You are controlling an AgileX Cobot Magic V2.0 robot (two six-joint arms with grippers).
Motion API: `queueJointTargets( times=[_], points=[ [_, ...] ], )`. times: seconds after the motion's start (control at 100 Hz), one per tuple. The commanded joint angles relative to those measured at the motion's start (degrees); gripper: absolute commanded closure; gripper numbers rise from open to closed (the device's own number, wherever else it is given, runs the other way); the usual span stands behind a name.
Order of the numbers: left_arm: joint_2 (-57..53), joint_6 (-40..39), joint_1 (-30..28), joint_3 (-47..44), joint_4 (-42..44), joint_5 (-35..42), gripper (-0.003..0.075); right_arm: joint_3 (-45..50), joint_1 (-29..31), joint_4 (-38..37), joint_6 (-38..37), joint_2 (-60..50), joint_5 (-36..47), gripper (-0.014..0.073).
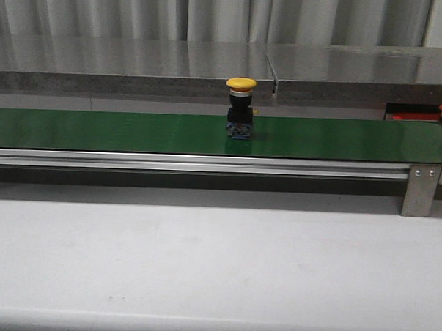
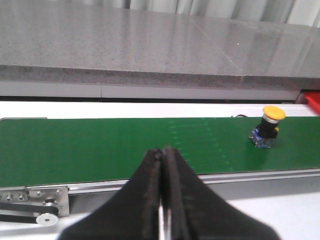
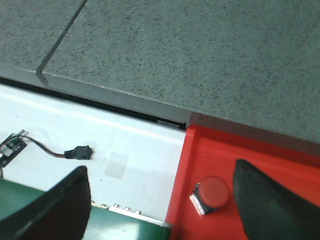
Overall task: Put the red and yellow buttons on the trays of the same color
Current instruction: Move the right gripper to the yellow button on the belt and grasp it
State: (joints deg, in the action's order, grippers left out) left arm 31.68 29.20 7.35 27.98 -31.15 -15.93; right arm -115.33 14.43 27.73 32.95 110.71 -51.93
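Yellow button (image 1: 240, 108) stands upright on the green belt (image 1: 120, 132), about mid-belt in the front view, dark base down, cap up. Left claw (image 2: 162, 210) hovers in front of the belt, fingers pressed together, nothing between them — button well off to one side. Right claw (image 3: 160, 200) has its fingers (image 3: 55, 210) spread wide apart above the red tray (image 3: 280, 165). Red button (image 3: 211, 194) stands on that tray, cap up, it seems — view is partial. White desk (image 1: 216, 268) in front of the belt; grey bracket (image 1: 423, 190) at the belt's right end.
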Motion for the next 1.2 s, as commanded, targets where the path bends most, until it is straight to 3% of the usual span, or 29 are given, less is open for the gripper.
queueJointTargets(
  times=[0.0, 0.34, 0.62, 0.83, 1.19],
  points=[
    [0.07, -0.08, 0.34, 1.61, -1.18, 3.81, 0.0739, 2.25, -1.90, -1.28, -1.30, -7.48, 3.34, 0.0010],
    [0.07, -0.08, 0.34, 1.61, -1.18, 3.81, 0.0739, 26.83, -6.19, -2.18, -0.98, -23.64, 11.58, 0.0010],
    [0.07, -0.08, 0.34, 1.61, -1.18, 3.81, 0.0739, 44.21, -8.79, -2.18, 0.81, -29.36, 14.32, 0.0010],
    [0.07, -0.08, 0.34, 1.61, -1.18, 3.81, 0.0739, 49.44, -11.74, -2.18, 5.43, -28.92, 15.19, 0.0010],
    [0.07, -0.08, 0.34, 1.61, -1.18, 3.81, 0.0739, 49.31, -17.57, -1.87, 8.27, -23.79, 19.75, 0.0010]
  ],
)
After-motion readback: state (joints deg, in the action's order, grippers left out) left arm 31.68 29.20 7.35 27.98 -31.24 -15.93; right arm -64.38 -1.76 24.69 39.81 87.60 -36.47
